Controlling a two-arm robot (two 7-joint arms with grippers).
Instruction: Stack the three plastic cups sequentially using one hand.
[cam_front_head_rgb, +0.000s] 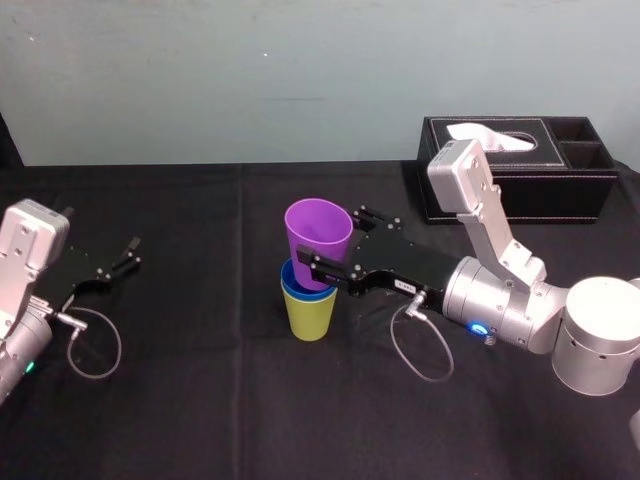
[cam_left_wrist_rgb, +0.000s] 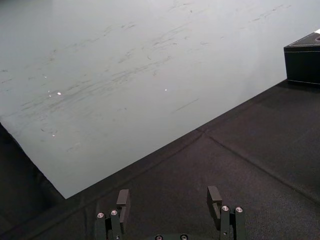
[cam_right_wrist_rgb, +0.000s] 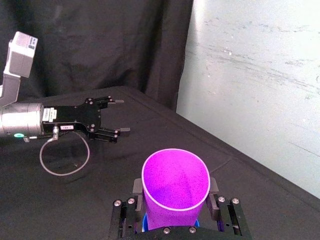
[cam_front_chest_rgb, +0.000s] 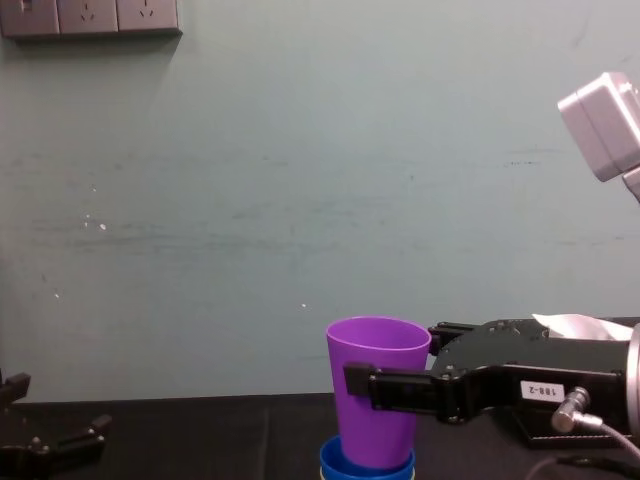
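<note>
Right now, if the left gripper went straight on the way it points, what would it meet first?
Probably the wall: the left gripper, open, points across bare black tablecloth, with the tissue box off to one side of its line.

Prob. robot lab, blk-cloth table (cam_front_head_rgb: 200, 420), bare pale wall (cam_front_chest_rgb: 300, 150), pwr sockets (cam_front_chest_rgb: 90, 15)

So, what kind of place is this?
Probably a robot lab or test room, not a home: a black-clothed table, a bare pale wall with sockets, and the robot's right tool holding a purple cup, its left tool idle.
</note>
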